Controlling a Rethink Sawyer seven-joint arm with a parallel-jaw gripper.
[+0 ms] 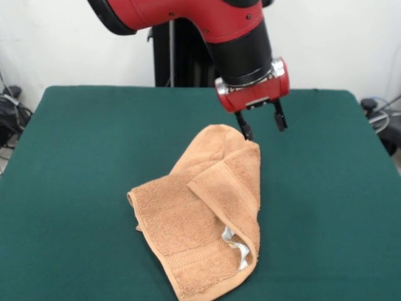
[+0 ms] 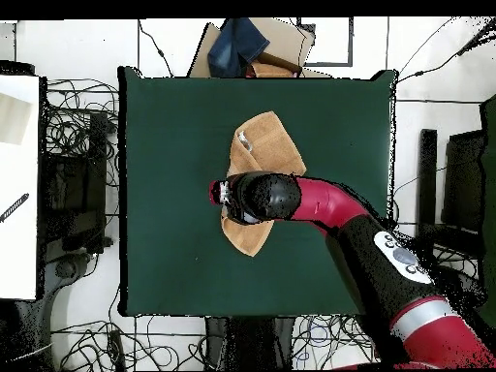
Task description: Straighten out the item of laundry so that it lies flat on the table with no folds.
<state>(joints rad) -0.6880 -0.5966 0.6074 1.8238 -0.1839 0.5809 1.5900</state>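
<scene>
Table (image 1: 75, 157) top dark green, white wall behind; cables on floor around. Towel (image 1: 188, 219) folded over near centre. Gripper (image 1: 261, 125) spread wide, empty, above towel's 3 o'clock edge.

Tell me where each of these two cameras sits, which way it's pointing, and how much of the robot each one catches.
Front view: sits across the table facing the robot's pedestal; it looks at the folded towel, with the red arm reaching down from above and the open gripper above the towel's right side.
Overhead view: sits above the table looking straight down, base at the bottom; the arm covers the middle of the towel.
Both share the towel, the table and the arm, turned half round between views.
</scene>
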